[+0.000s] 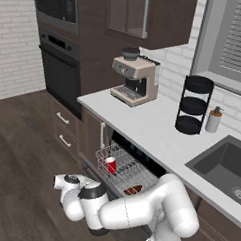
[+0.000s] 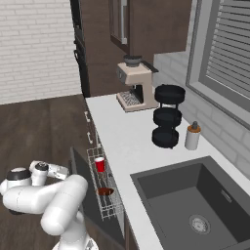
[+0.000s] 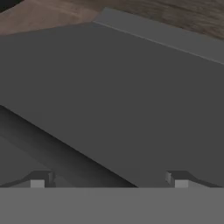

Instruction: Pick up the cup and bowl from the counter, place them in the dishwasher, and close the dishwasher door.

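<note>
The red cup (image 1: 110, 165) (image 2: 99, 164) stands upright in the silver wire rack (image 1: 124, 169) pulled out of the dishwasher (image 1: 137, 152) under the counter (image 1: 142, 124). The reddish-brown bowl (image 1: 133, 190) (image 2: 105, 191) lies in the same rack, nearer the sink side. The dark dishwasher door (image 3: 131, 87) (image 2: 82, 193) hangs open in front of the rack. My arm reaches low in front of it. My gripper (image 3: 108, 180) is open, its fingertips (image 3: 39, 179) wide apart and close to the door's flat panel, with nothing between them.
On the counter stand a coffee machine (image 1: 134, 80), a black tiered rack (image 1: 193, 104) and a beige dispenser bottle (image 1: 213, 120). A dark sink (image 1: 225, 165) lies to the right. The black wall oven (image 1: 60, 64) is at the left, above wooden floor (image 1: 20, 152).
</note>
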